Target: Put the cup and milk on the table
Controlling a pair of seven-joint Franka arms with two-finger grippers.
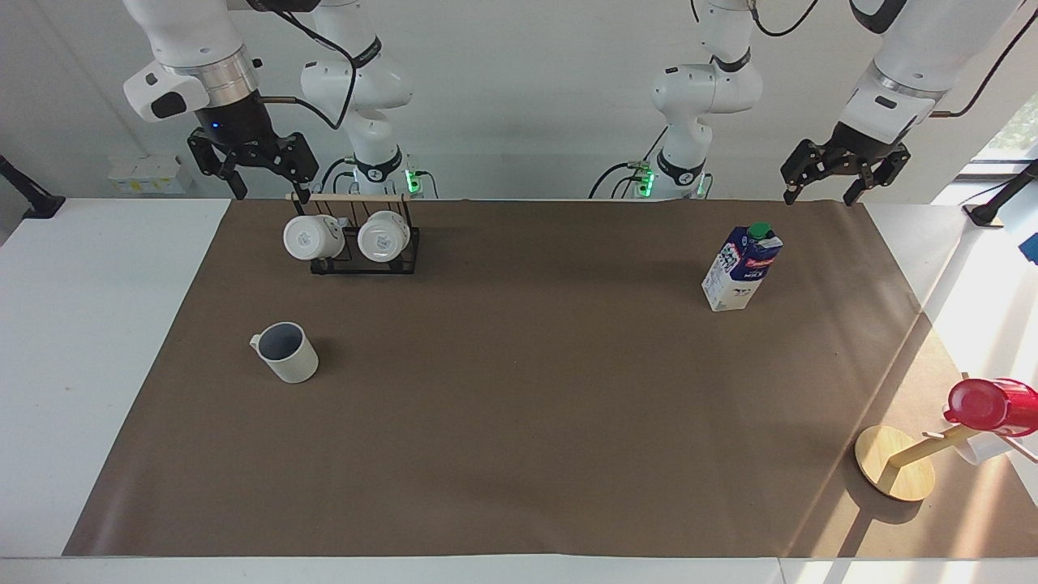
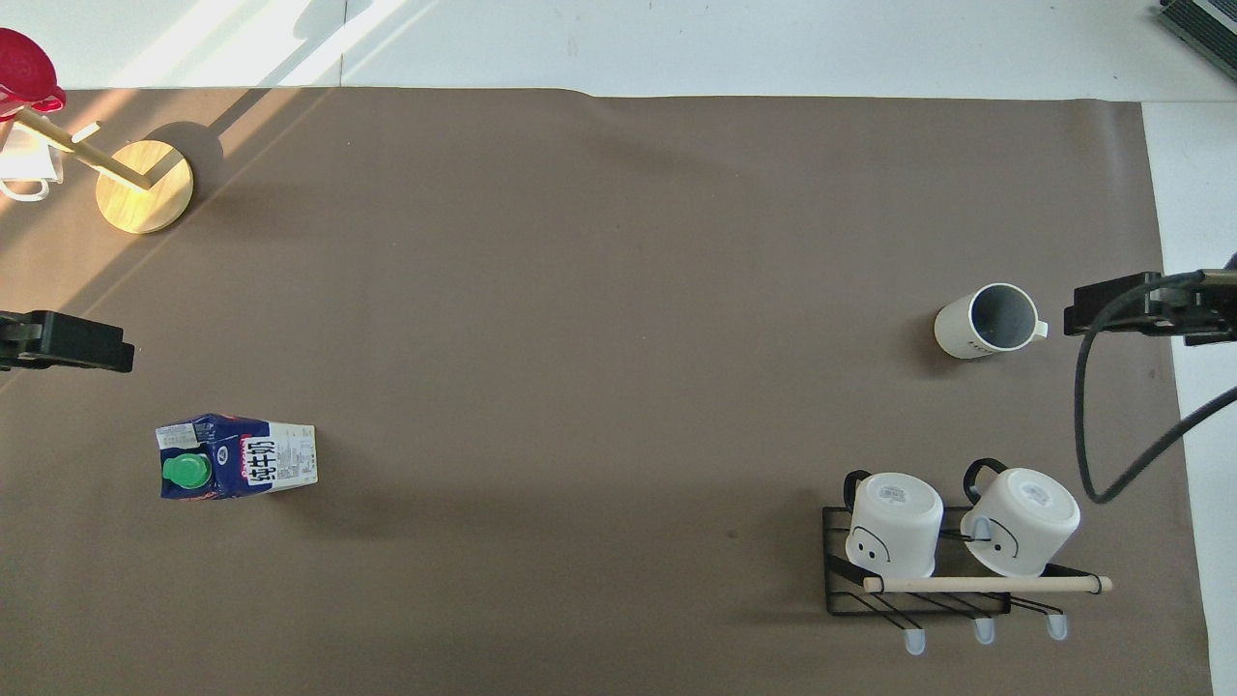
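The off-white cup (image 1: 285,352) with a grey-blue inside stands upright on the brown sheet of the table (image 1: 519,438) toward the right arm's end; it also shows in the overhead view (image 2: 986,321). The blue-and-white milk carton (image 1: 740,268) with a green cap stands upright on the sheet toward the left arm's end, and shows in the overhead view (image 2: 237,469). My right gripper (image 1: 259,182) is open and empty, raised over the sheet's edge at its own end. My left gripper (image 1: 821,191) is open and empty, raised over the sheet's edge at its own end. Neither touches anything.
A black wire rack (image 1: 365,264) with a wooden rail holds two white mugs, nearer to the robots than the cup; it shows in the overhead view (image 2: 841,590). A round wooden disc stand (image 1: 894,462) carries a glossy red cup (image 1: 989,404) at the left arm's end.
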